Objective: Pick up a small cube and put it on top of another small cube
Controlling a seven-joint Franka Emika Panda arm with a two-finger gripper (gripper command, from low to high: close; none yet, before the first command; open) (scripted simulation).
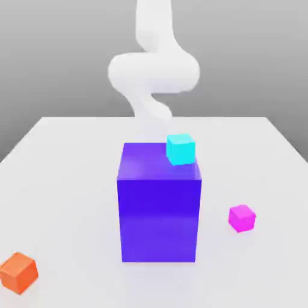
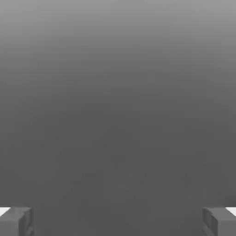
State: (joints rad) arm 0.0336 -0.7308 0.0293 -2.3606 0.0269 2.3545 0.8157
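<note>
On the pale grey desk, a small orange cube sits in the lower left corner of the exterior view, and a tall, glossy blue-purple block stands at the centre with a small cyan cube resting on the right rear part of its top. To the right of the block, apart from it, the small bright magenta-pink cube lies on the desk. Above and behind the block rises the white robot arm, and in the hand view its grey fingers stand wide apart at the lower corners, gripping nothing.
</note>
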